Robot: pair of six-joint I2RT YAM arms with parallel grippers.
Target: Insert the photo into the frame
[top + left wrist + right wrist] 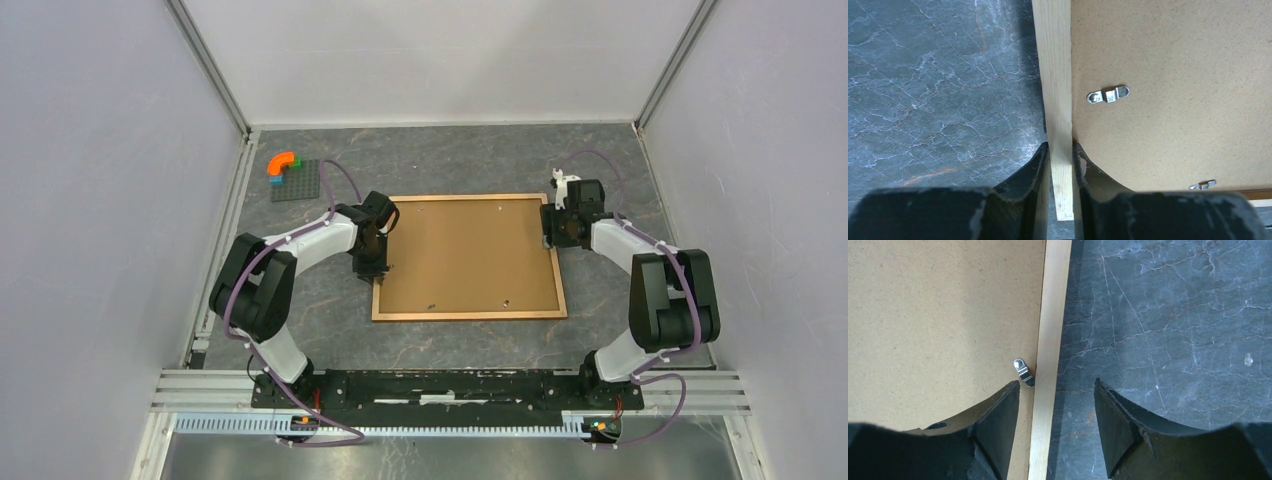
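The light wood frame lies face down in the middle of the table, with the brown backing board sitting inside it. My left gripper is shut on the frame's left rail near its front corner, one finger on each side. My right gripper is open and straddles the right rail, with one finger over the board and the other over the table. Small metal clips sit on the board by the rails. No photo is in view.
A grey stud baseplate with a curved orange, blue and green brick piece stands at the back left. White walls close in the dark marbled table on three sides. An aluminium rail runs along the near edge.
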